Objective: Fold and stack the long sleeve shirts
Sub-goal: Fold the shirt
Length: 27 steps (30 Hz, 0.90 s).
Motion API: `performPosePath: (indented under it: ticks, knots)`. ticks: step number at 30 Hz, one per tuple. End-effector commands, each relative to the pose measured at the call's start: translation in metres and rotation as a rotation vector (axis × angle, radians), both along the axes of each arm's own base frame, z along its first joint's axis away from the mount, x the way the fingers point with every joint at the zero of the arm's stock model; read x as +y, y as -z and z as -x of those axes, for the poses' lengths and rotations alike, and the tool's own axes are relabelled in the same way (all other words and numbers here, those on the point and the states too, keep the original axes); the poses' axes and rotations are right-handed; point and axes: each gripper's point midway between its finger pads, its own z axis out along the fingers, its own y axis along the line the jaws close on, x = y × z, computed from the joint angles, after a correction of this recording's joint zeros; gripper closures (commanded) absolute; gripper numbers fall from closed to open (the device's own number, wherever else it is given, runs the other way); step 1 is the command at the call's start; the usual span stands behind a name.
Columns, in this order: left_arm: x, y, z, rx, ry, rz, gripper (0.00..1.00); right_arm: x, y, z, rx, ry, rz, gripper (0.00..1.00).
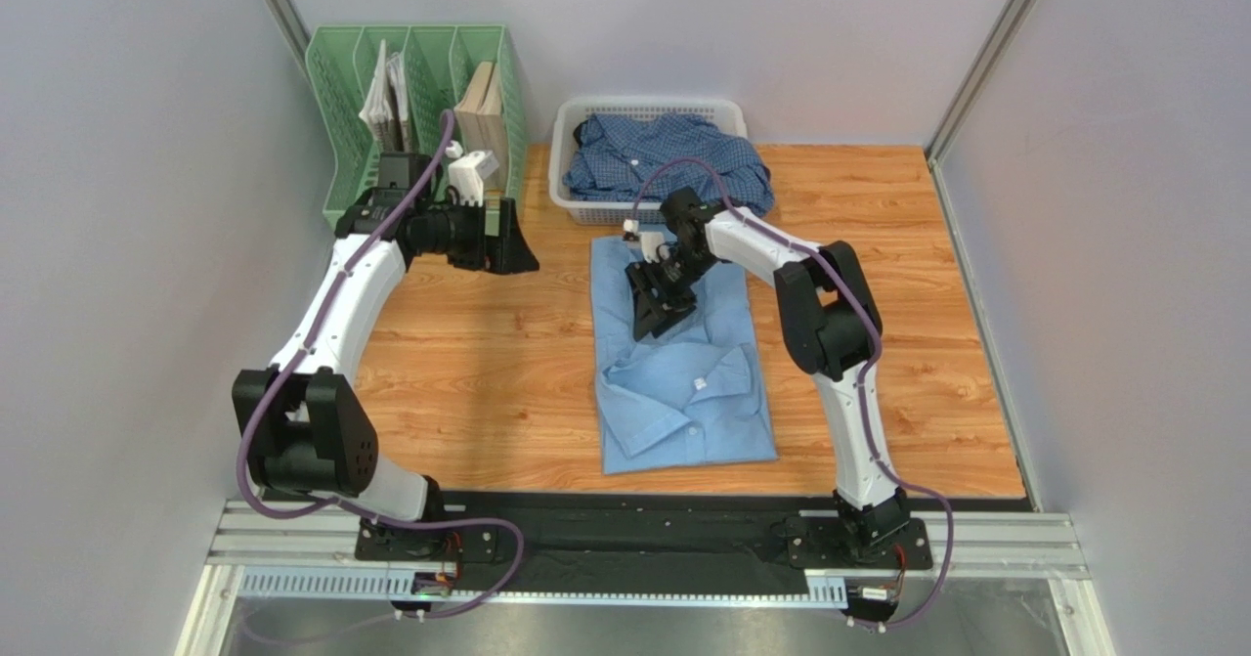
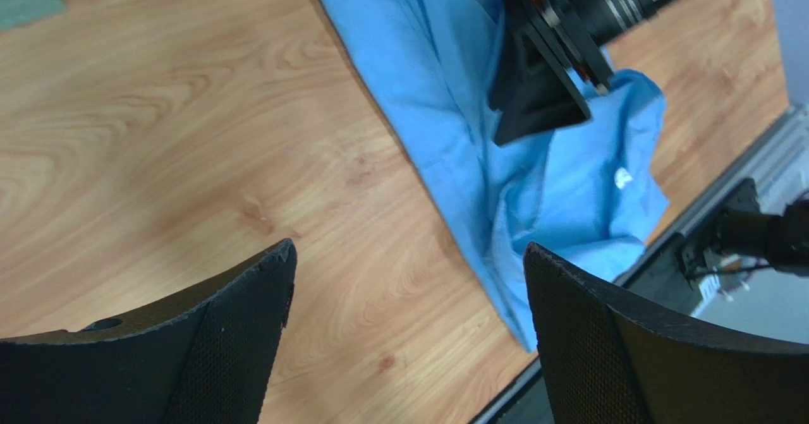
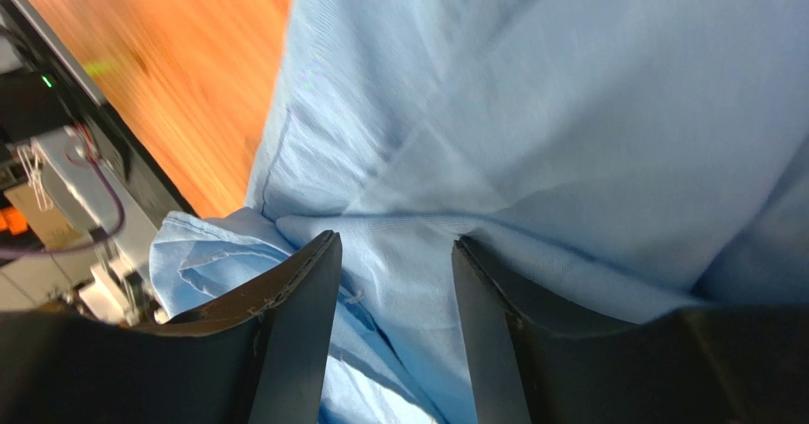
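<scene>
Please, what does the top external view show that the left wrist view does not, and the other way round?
Only the top external view shows the white basket at the far edge of the table, holding the checked dark blue shirt. Only the left wrist view shows, close up, the left gripper with its fingers wide apart above bare wood. Both show the light blue shirt lying on the table and the right gripper over it.

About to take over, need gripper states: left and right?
Left gripper: open, holding nothing.
Right gripper: jaws half apart on the light blue shirt; grip cannot be told.
</scene>
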Motion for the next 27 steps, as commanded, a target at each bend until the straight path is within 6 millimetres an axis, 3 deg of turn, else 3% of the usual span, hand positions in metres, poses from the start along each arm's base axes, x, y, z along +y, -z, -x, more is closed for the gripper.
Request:
performPosePath:
  ticks: [1, 2, 4, 6, 8, 9, 11, 13, 15, 16, 19, 20, 23, 27]
  knots:
    - [-0.016, 0.002, 0.024, 0.028, 0.088, 0.096, 0.09, 0.046, -0.032, -0.047, -0.133, 0.082, -0.145, 0.46]
    - [-0.022, 0.005, 0.029, 0.052, 0.117, 0.132, 0.12, 0.045, -0.059, -0.052, -0.178, 0.076, -0.176, 0.45]
    - [-0.032, 0.02, 0.04, 0.099, 0.15, 0.142, 0.16, 0.034, -0.082, -0.046, -0.202, 0.056, -0.18, 0.42]
    - [-0.049, 0.031, 0.054, 0.146, 0.221, 0.168, 0.25, 0.011, -0.117, -0.04, -0.25, 0.051, -0.19, 0.41]
    - [-0.062, 0.033, 0.066, 0.192, 0.266, 0.211, 0.3, -0.014, -0.133, -0.035, -0.282, 0.034, -0.188, 0.41]
    - [-0.067, 0.04, 0.074, 0.229, 0.278, 0.23, 0.31, -0.029, -0.142, -0.018, -0.265, 0.035, -0.176, 0.42]
    - [-0.069, 0.057, 0.09, 0.324, 0.256, 0.265, 0.36, -0.05, -0.14, -0.001, -0.252, 0.013, -0.168, 0.44]
    - [-0.071, 0.064, 0.1, 0.386, 0.237, 0.293, 0.39, -0.071, -0.129, 0.037, -0.18, 0.003, -0.136, 0.47]
    - [-0.072, 0.074, 0.118, 0.453, 0.23, 0.336, 0.39, -0.079, -0.122, 0.066, -0.12, -0.012, -0.143, 0.49]
    - [-0.075, 0.067, 0.125, 0.46, 0.236, 0.373, 0.33, -0.083, -0.118, 0.087, -0.076, -0.014, -0.161, 0.5]
    - [-0.081, 0.071, 0.151, 0.522, 0.21, 0.432, 0.22, -0.087, -0.115, 0.12, -0.007, -0.006, -0.212, 0.52]
    - [-0.082, 0.081, 0.164, 0.554, 0.205, 0.43, 0.19, -0.088, -0.117, 0.124, -0.007, -0.005, -0.223, 0.53]
    - [-0.088, 0.09, 0.171, 0.619, 0.114, 0.406, 0.12, -0.086, -0.118, 0.139, 0.019, 0.025, -0.265, 0.61]
    - [-0.095, 0.116, 0.198, 0.827, -0.027, 0.422, 0.1, -0.084, -0.109, 0.146, 0.047, 0.046, -0.284, 0.75]
